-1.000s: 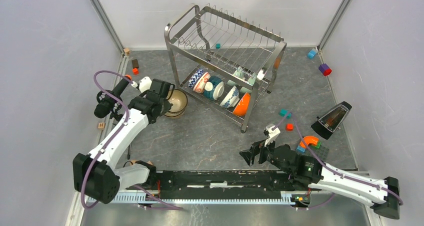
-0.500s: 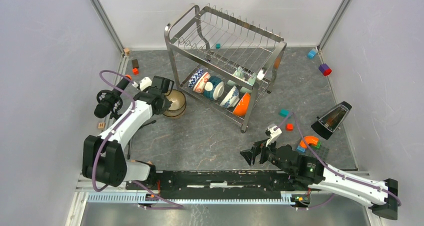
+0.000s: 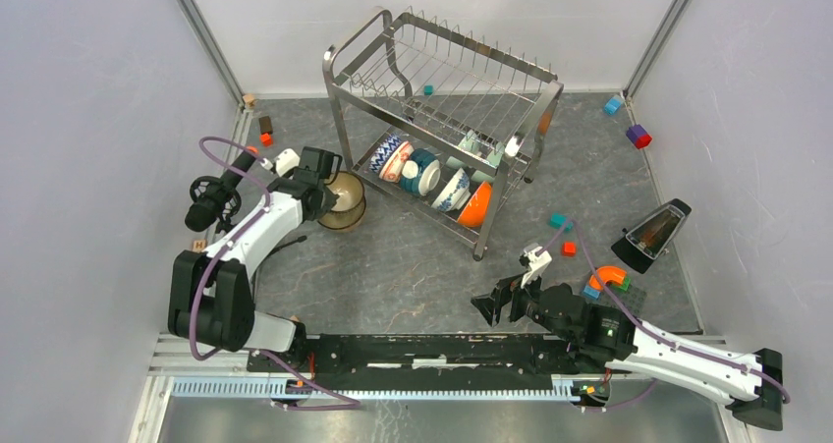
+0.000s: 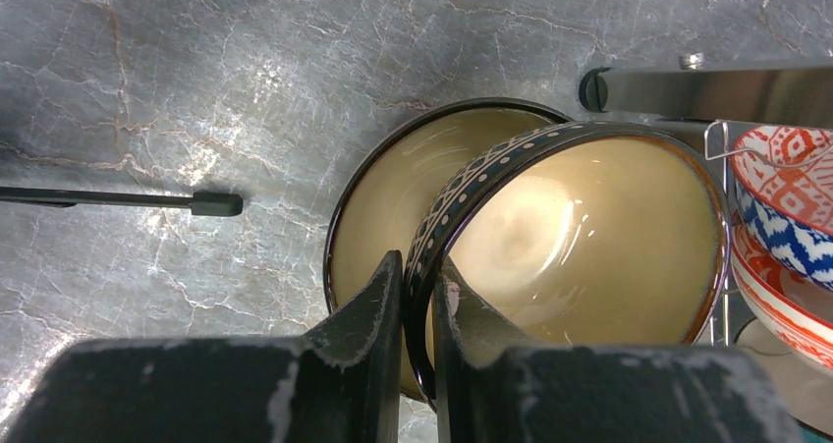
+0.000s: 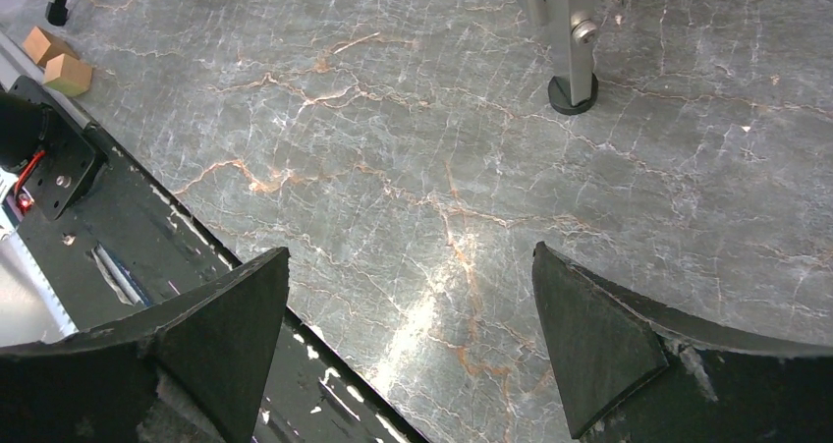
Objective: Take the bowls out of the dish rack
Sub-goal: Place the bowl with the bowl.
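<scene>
A: What sits closest to the arm bases?

B: The right gripper [image 5: 411, 256] hovers low over the grey, marble-look table [image 5: 413, 99]. Its jaws are spread wide and hold nothing.

A: And the other arm?

B: Further in on the left, the left gripper [image 4: 417, 271] is pinched narrow on the rim of a dark bowl [image 4: 580, 237] with a dotted band outside and cream glaze inside. This bowl is tilted and hangs over a second bowl [image 4: 378, 183], brown-rimmed and cream, which sits on the table. I cannot tell whether the two touch.

A: Where is the rack?

B: Just beyond, at the middle back of the table, stands the rack [image 3: 442, 99]. Its lower tier holds a row of bowls [image 3: 424, 174] standing on edge, at least four. The nearest, a red, white and blue patterned bowl [image 4: 786, 188], is just beside the held one.

A: What could go wrong?

B: The grip is only a thin pinch on the rim, so the bowl could slip or swing. Let go at this tilt, it might knock or chip the bowl beneath instead of nesting. A sideways drift could strike the rack's leg [image 4: 688, 89] or the patterned bowl.

A: Is there any writing?

B: No brand or label is readable. A small wooden cube [image 3: 199, 246] by the left arm may carry a letter, but it is too small to be sure.
</scene>
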Tool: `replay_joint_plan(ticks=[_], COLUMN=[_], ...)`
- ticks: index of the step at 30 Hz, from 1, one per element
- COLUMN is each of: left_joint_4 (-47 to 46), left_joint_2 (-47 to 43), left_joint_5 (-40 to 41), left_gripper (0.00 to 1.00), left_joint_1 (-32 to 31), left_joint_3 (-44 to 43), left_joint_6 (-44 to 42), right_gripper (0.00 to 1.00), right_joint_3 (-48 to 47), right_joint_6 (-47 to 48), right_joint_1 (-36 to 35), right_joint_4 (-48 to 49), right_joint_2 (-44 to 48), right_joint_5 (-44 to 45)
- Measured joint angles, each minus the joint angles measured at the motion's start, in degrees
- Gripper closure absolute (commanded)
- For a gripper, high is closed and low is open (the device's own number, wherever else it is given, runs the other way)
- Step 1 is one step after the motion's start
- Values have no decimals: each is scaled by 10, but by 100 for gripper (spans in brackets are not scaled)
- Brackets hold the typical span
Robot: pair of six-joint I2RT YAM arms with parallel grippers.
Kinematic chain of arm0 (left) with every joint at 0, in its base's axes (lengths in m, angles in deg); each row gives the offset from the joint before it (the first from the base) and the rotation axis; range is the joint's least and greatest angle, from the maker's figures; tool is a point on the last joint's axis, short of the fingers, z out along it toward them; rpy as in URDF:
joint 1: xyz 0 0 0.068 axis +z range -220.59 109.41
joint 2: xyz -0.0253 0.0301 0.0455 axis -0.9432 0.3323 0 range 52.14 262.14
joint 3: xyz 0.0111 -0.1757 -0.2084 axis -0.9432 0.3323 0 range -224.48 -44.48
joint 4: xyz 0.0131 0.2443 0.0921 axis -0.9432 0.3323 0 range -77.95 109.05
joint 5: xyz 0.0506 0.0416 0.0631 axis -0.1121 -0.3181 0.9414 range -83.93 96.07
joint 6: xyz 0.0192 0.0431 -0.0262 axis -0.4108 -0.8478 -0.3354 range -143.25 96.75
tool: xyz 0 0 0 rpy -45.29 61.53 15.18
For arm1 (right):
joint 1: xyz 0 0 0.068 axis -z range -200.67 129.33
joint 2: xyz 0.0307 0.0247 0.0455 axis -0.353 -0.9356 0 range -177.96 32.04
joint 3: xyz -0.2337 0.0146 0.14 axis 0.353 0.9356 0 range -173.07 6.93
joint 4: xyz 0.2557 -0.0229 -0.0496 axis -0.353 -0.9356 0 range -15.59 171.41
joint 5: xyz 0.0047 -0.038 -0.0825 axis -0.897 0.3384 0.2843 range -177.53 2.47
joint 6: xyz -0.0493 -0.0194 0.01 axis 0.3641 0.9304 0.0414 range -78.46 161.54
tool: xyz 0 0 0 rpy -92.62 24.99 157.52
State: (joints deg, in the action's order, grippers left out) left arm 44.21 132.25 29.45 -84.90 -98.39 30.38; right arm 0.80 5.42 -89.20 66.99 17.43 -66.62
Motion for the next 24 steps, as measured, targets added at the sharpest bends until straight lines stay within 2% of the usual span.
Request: replay_joint_plan(ticks=[4,24], left_joint_4=[-9,-23], left_joint_2=[3,17], left_joint_5=[0,-12], left_gripper=[97,61], left_joint_1=[6,11], left_joint_3=[9,23], left_joint_6=[0,-8], right_gripper=[2,2], right_joint_3=[0,0], right_joint_6=[0,0], right_joint_1=[0,0], right_joint_4=[3,10], right_joint_2=[0,-5], right_joint_5=[-2,-5])
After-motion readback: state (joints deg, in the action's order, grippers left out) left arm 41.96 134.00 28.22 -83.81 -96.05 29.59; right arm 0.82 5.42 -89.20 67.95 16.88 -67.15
